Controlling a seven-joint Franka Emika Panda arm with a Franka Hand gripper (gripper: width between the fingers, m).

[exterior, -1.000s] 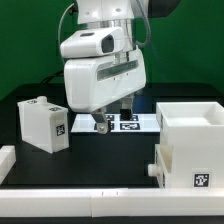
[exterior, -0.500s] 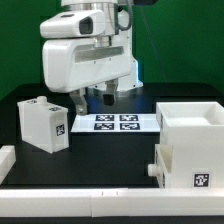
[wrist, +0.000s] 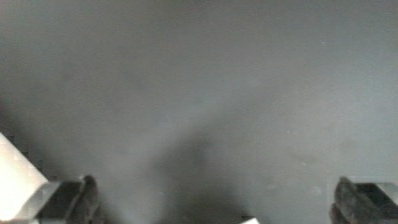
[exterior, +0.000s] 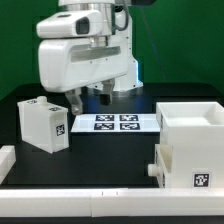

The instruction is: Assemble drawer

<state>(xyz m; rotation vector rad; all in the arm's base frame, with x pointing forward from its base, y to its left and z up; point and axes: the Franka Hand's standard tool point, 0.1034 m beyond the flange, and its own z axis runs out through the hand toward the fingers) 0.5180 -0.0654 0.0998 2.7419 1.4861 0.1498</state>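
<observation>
My gripper [exterior: 90,99] hangs open and empty above the black table, behind the marker board and to the exterior view's right of a small white tagged tray [exterior: 43,124]. The large white open shell [exterior: 190,122] stands at the exterior view's right. A lower white part with a knob [exterior: 153,172] and a tag sits against its left side. In the wrist view my gripper [wrist: 221,205] shows both fingertips [wrist: 71,200] wide apart, with only dark table between them. A white sliver [wrist: 15,170] shows at the frame edge; I cannot tell what it is.
The marker board [exterior: 115,122] lies flat at the table's middle, just in front of the gripper. Low white rails run along the front edge [exterior: 100,205] and the exterior view's left [exterior: 8,160]. A green wall stands behind.
The arm has risen and moved toward the exterior view's left, off the marker board. The gripper stays open and empty. The parts have not moved.
</observation>
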